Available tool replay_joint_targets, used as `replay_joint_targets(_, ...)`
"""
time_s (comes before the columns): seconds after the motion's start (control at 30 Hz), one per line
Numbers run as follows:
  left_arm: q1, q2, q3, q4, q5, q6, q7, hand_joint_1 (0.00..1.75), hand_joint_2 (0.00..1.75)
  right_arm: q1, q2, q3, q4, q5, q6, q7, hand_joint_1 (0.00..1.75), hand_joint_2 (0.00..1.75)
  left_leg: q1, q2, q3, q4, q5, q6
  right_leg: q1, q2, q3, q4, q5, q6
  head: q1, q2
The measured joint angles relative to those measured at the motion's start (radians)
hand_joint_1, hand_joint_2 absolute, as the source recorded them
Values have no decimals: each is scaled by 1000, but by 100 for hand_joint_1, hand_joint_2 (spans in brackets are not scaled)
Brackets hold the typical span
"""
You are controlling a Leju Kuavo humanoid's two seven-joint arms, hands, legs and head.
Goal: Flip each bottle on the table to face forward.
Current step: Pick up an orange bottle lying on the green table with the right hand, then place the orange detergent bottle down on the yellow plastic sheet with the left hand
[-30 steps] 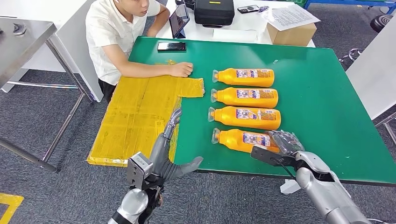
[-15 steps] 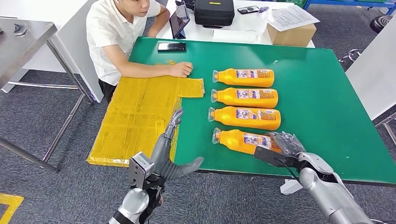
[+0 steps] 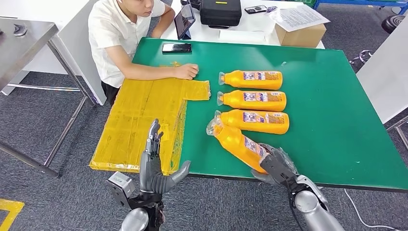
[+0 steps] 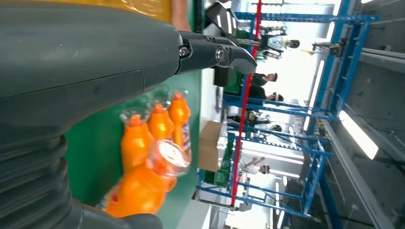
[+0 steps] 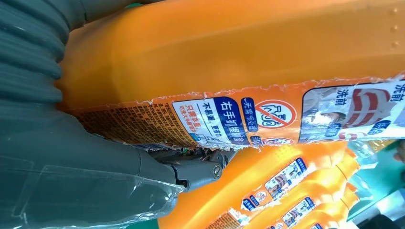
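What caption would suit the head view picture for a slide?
Right robot hand grips the base of the nearest orange bottle, angled beside three lying bottles on the green table; left robot hand open.

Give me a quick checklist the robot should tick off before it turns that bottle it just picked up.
1. Right hand grips the nearest bottle at its base: ok.
2. Bottle lifted clear of the green table: cannot tell.
3. Bottle's cap end clear of the neighbouring bottle: not ok, it sits very close.
4. Left hand empty, fingers apart, free to help: ok.
5. Person's hand away from the bottles: ok.
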Motion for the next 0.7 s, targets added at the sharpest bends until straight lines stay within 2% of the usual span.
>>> replay_joint_targets(0.23,54,20,6,-7,92,1,4,0,175,77,60,-70,-106,-53,-29,-48,175,175,-1,-1,-4,0,0,0,-1,0,-3,0,0,0,0,0)
replay_joint_targets(0.4,76,34,2,-7,223,-108,57,0,175,83,110,-75,-165,-94,-17,-71,175,175,-1,0,-4,0,0,0,0,0,-4,0,0,0,0,0)
replay_joint_targets(0.5,79,40,-1,-7,246,-137,70,0,175,83,126,-73,-181,-105,-9,-77,175,175,0,0,-4,0,0,0,0,0,-4,0,0,0,0,0)
replay_joint_targets(0.7,58,54,-23,19,311,-286,145,0,175,50,165,-13,-178,-142,94,-112,175,175,0,0,-4,0,0,0,0,0,-5,0,0,0,0,0)
